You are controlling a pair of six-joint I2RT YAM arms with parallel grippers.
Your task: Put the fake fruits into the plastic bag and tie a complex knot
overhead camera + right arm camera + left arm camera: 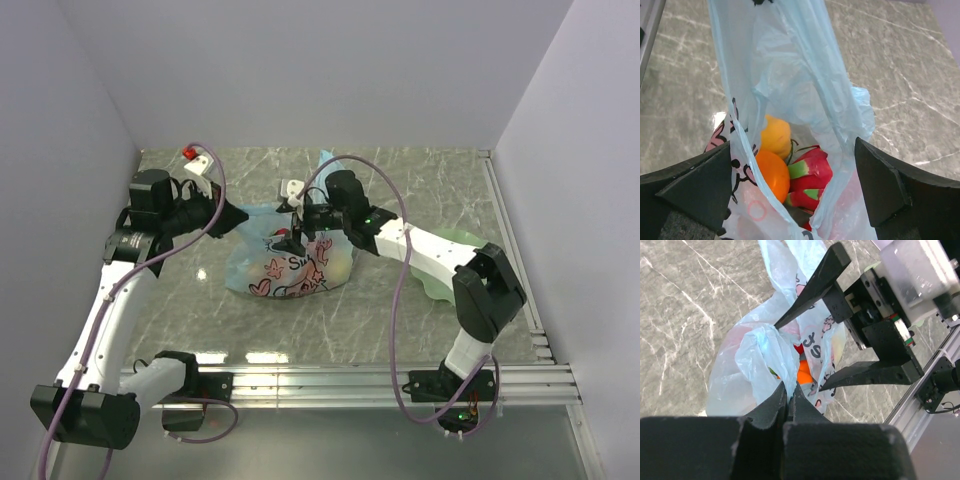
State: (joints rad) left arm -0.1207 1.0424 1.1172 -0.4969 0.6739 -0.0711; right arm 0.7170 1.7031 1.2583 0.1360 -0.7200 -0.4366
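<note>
The light-blue printed plastic bag point(290, 268) lies mid-table with its mouth open. In the right wrist view an orange fruit point(773, 175), a yellow fruit point(776, 134) and a pink-red fruit with green tips point(812, 172) sit inside the bag point(790, 75). My left gripper point(236, 218) is shut on a fold of the bag's rim point(771, 352), seen pinched in the left wrist view point(789, 388). My right gripper point(298, 236) is open, its jaws straddling the bag mouth point(793, 150); its fingers point(815, 285) also show in the left wrist view. No knot is in view.
A pale green wavy-edged plate point(445, 275) lies under the right arm. The small red and white part at the back left is on my left arm and the white piece point(291, 188) by the bag is on my right gripper. Walls enclose three sides; a metal rail point(330, 380) runs along the near edge.
</note>
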